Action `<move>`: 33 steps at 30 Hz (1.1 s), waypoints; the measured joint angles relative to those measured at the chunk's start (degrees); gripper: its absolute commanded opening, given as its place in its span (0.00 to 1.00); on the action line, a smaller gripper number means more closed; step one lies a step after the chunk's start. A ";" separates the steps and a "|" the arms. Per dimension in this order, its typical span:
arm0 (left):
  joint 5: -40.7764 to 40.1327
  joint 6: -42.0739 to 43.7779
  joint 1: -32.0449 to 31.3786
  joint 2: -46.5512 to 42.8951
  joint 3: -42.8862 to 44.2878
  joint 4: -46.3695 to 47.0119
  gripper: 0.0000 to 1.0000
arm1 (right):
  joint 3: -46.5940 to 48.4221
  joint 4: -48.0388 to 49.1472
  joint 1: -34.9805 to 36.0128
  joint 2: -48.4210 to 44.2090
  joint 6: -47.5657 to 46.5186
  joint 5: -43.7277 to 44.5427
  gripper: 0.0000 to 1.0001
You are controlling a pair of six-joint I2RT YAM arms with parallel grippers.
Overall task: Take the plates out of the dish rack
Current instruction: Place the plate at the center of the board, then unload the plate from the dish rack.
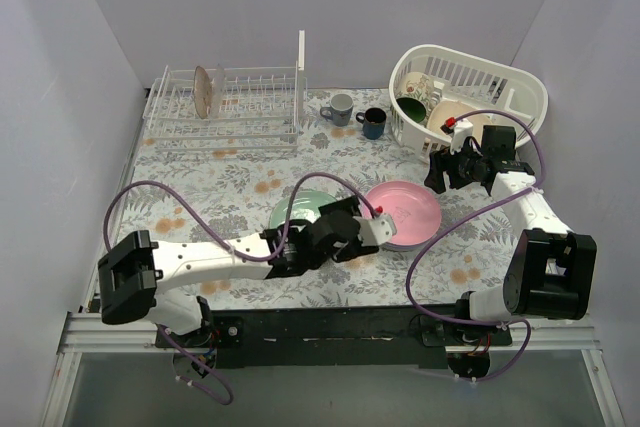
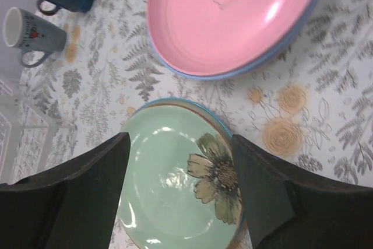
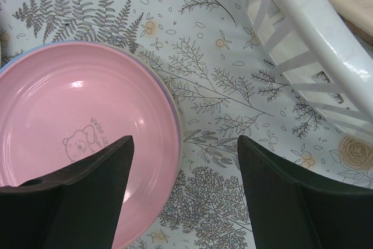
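Observation:
The white wire dish rack stands at the back left, with one mottled brown plate upright in it. A pale green plate with a flower print lies on a blue-rimmed plate on the table. A pink plate lies to its right, on a bluish plate. My left gripper is open and empty above the green plate, its fingers straddling it. My right gripper is open and empty above the cloth, beside the pink plate's right rim.
A grey mug and a dark blue mug stand right of the rack. A white oval slotted basket with crockery sits at the back right, close to my right gripper. Grey walls enclose the flowered tablecloth.

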 measured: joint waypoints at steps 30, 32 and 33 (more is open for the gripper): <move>29.40 -16.96 66.10 9.55 33.77 -2.54 0.91 | -1.86 2.60 0.09 -4.15 1.79 0.26 0.83; 31.93 -17.40 67.84 14.14 36.59 -3.39 0.88 | -1.86 2.58 0.13 -4.15 1.81 0.26 0.84; 33.16 -17.62 68.83 16.94 38.38 -4.07 0.87 | -1.86 2.60 0.17 -4.15 1.79 0.28 0.84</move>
